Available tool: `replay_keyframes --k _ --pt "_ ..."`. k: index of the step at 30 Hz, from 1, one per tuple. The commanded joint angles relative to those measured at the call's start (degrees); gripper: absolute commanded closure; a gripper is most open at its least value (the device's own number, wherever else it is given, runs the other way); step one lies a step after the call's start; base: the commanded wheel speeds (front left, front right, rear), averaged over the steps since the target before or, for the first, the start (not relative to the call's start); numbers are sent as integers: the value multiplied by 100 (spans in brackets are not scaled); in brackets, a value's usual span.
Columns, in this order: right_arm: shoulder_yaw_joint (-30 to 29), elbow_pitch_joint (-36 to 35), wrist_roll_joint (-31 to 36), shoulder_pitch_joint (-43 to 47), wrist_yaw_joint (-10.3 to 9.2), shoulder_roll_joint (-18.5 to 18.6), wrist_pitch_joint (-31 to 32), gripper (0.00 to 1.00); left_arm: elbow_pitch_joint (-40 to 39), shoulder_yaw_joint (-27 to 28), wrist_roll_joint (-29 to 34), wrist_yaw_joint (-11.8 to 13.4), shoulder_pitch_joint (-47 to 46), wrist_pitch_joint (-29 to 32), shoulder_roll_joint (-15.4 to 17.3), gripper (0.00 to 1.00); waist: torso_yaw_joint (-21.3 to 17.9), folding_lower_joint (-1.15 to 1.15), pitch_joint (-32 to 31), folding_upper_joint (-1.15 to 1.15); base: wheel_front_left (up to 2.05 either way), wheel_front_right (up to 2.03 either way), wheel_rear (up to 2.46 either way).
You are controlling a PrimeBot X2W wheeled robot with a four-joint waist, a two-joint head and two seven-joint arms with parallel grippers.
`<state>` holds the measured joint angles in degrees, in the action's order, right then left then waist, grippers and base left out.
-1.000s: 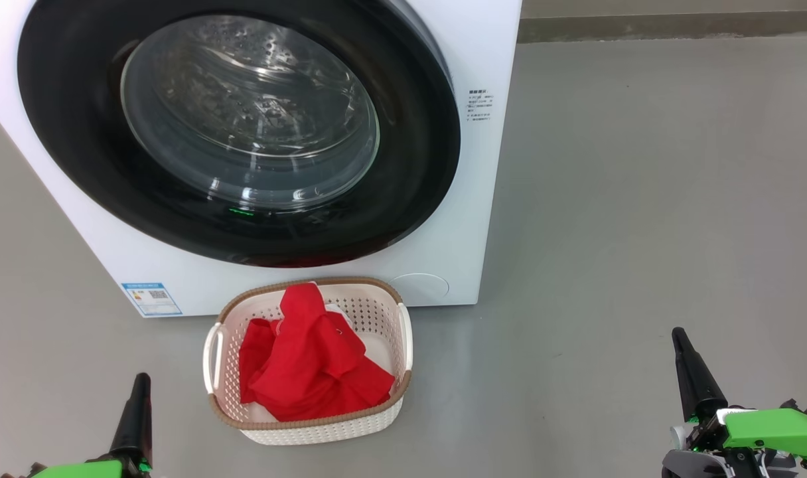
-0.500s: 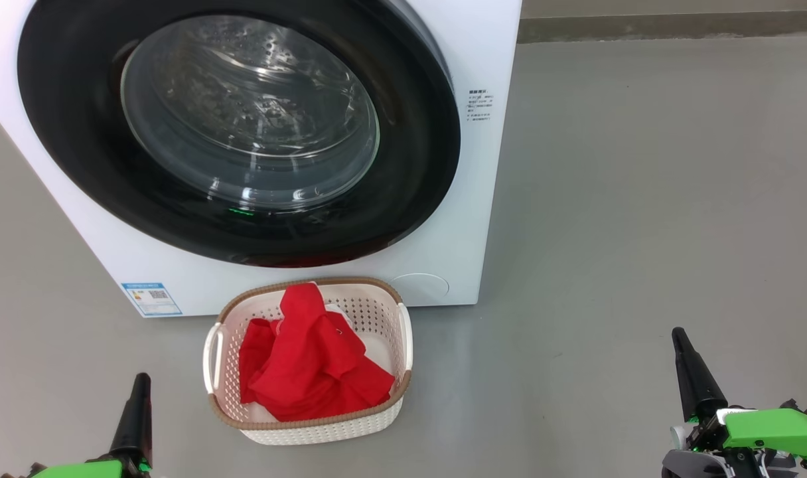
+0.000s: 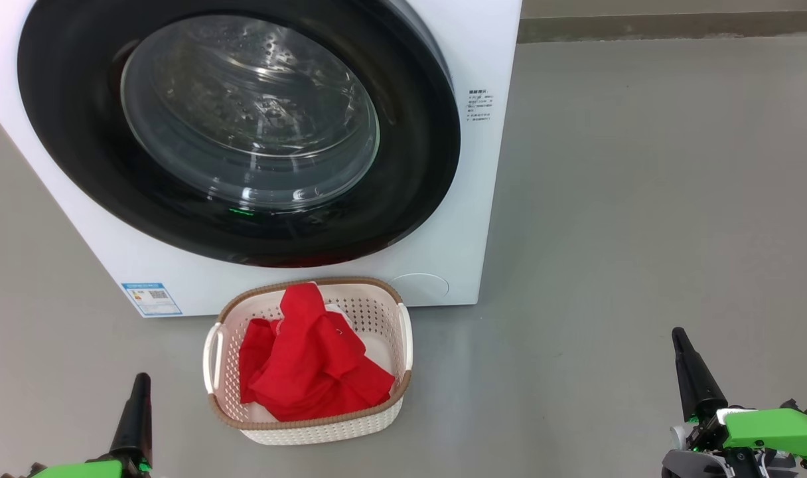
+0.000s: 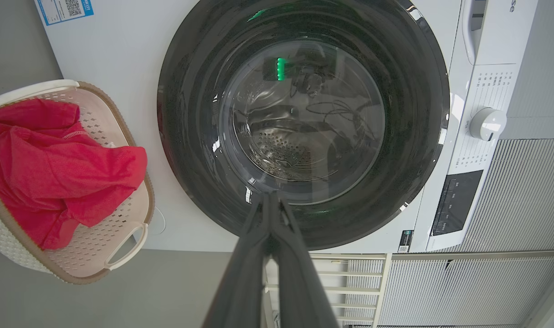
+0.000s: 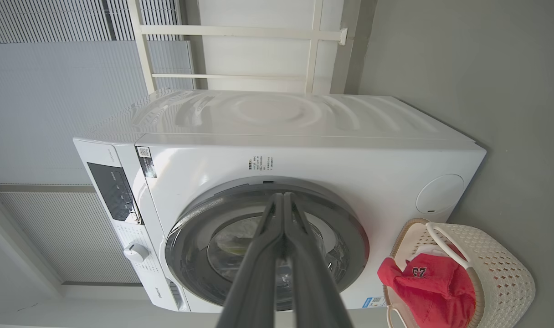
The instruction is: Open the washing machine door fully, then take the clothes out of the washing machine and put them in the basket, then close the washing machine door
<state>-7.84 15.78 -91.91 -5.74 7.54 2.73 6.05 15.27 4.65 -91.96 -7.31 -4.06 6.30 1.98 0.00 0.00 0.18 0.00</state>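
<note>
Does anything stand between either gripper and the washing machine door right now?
Nothing visible does. The left gripper and right gripper, both shut, point at the closed washing machine door across open space. The basket holding the clothes stands below the door, aside from both paths.

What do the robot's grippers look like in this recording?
The left gripper and right gripper each have long, tapering matte-black jaws rising from a bright green housing. Beneath the green, the right one also shows grey and white parts.
</note>
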Motion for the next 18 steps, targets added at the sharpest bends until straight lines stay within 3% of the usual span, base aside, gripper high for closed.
replay_keyframes --k 1,18 --pt "127 -176 -21 -45 -5 16 48 100 -123 188 -19 -18 -213 20 89 100 0 0 0 0 0 0 0" --pt "126 -176 -21 -45 -5 15 48 100 -123 187 -20 -18 -213 19 89 100 0 0 0 0 0 0 0"
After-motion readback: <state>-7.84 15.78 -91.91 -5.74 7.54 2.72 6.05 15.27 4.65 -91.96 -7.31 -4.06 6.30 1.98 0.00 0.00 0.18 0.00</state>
